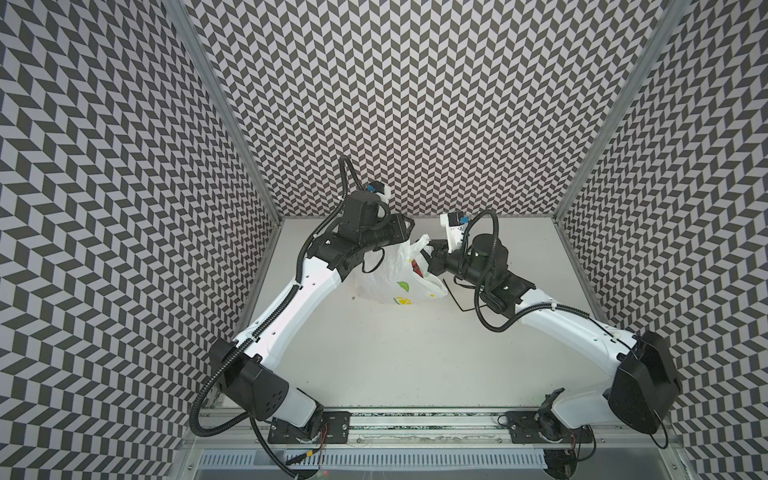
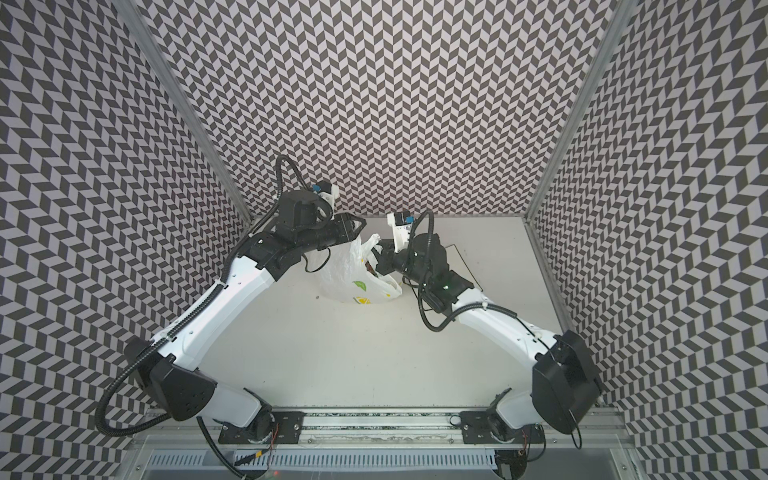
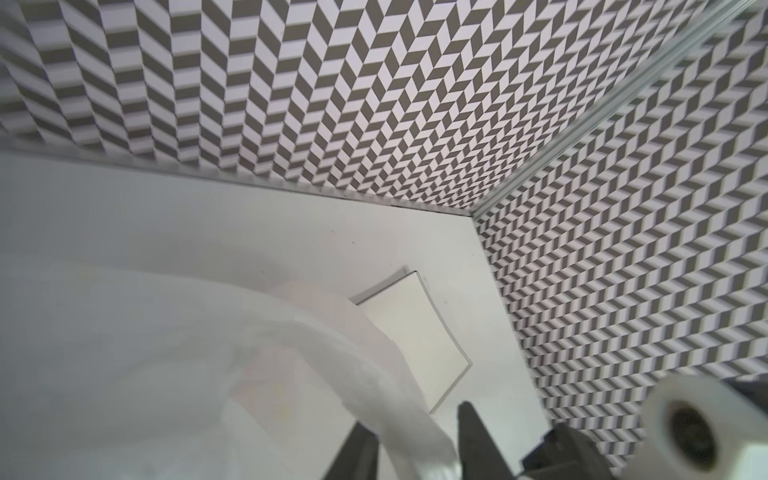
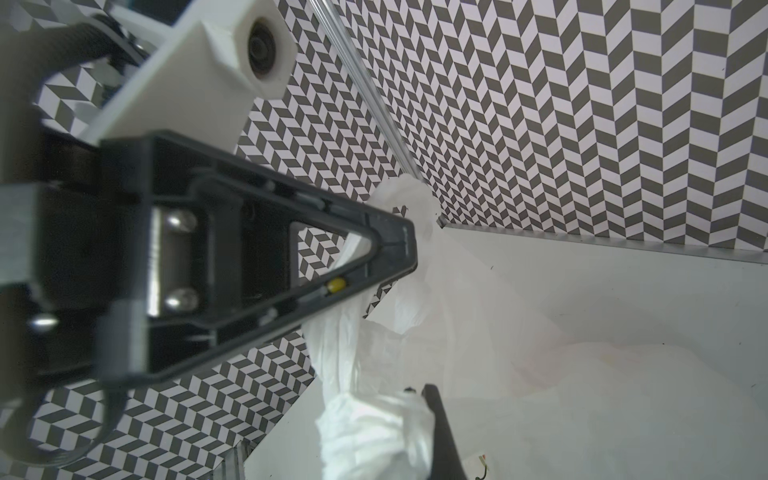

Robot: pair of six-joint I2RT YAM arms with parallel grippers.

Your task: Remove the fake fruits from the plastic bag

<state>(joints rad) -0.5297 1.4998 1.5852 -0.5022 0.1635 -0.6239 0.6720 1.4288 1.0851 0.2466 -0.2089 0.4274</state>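
The plastic bag (image 1: 386, 278) (image 2: 345, 278), thin white with green and yellow prints, stands at the back middle of the table with both handles held up. My left gripper (image 1: 409, 227) (image 3: 413, 415) has one handle strip between its dark jaws and is closing on it. My right gripper (image 1: 430, 248) (image 4: 417, 390) is shut on the other handle, which is bunched into a white wad (image 4: 374, 432). Between the handles the mouth gapes, and a red piece of the fake fruits (image 1: 417, 266) shows inside. The other fruits are hidden by the plastic.
A square white plate (image 3: 415, 345) with a thin dark rim lies flat on the table right of the bag, partly under my right arm. Patterned walls close the back and both sides. The bag sits near the back wall.
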